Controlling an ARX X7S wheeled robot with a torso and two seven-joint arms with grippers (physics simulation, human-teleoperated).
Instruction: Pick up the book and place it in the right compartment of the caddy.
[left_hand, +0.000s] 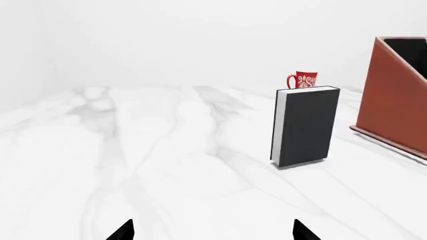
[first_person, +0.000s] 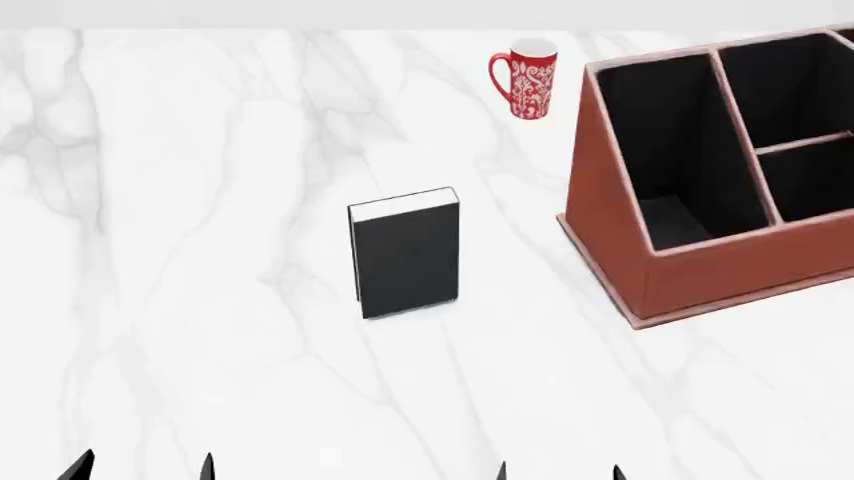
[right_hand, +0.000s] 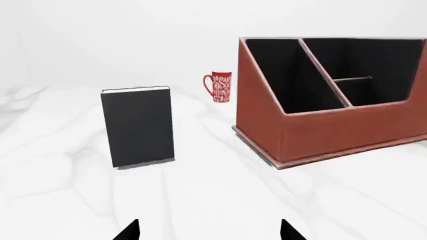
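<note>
1. The counter (first_person: 200, 300) is a smooth white marble-look slab with soft grey veins, filling nearly the whole head view.
2. The caddy (first_person: 607, 235) sits at the right of the head view, cut off by the right edge. It is a big reddish-brown, leather-look box with slanted sides, pale edges and a flared base; black dividers split its black interior into one tall compartment and smaller ones beside it.
3. The book (first_person: 406, 258) stands upright on the counter at the middle of the head view, well apart from the caddy to its right. It is a plain matte black hardcover with a white page edge showing on top. Nothing touches it.
4. The mug (first_person: 526, 80), glossy red with a white pattern and a loop handle, stands at the upper middle of the frame, behind the book and just left of the caddy's far corner.
5. The left hand (first_person: 140, 468) shows only two black fingertips at the lower left edge, spread wide and holding nothing.
6. The right hand (first_person: 558, 472) likewise shows two black tips at the lower right of centre, spread wide and empty.
</note>
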